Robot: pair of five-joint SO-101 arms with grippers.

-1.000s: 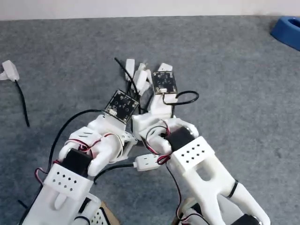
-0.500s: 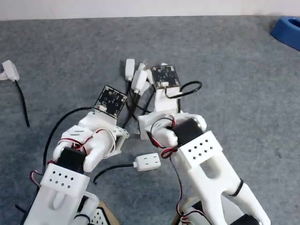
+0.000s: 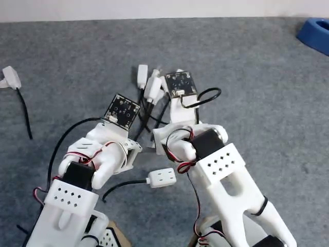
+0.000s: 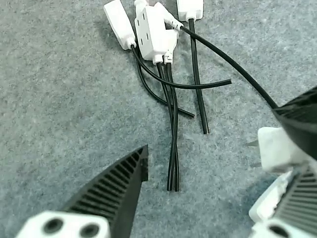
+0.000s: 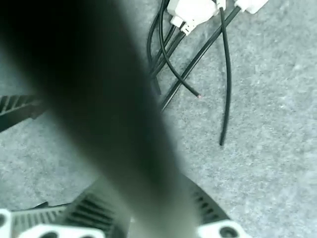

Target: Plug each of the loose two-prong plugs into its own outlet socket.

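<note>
So the left gripper (image 4: 218, 163) has its jaws spread wide, gripping nothing, with a pair of thin black cords (image 4: 172, 148) on the grey felt-like mat (image 4: 59, 99) running through the gap. A small white plastic two-prong plug (image 4: 275, 148) sits right beside one jaw, metal prongs poking toward the gap. Ahead of the jaws, a chunky white outlet socket block (image 4: 148, 29) lies bunched with other white cord ends (image 4: 119, 22). As for the right gripper (image 5: 143, 213), it's shut, though a blurry dark shape (image 5: 99, 99) partly covers it.
</note>
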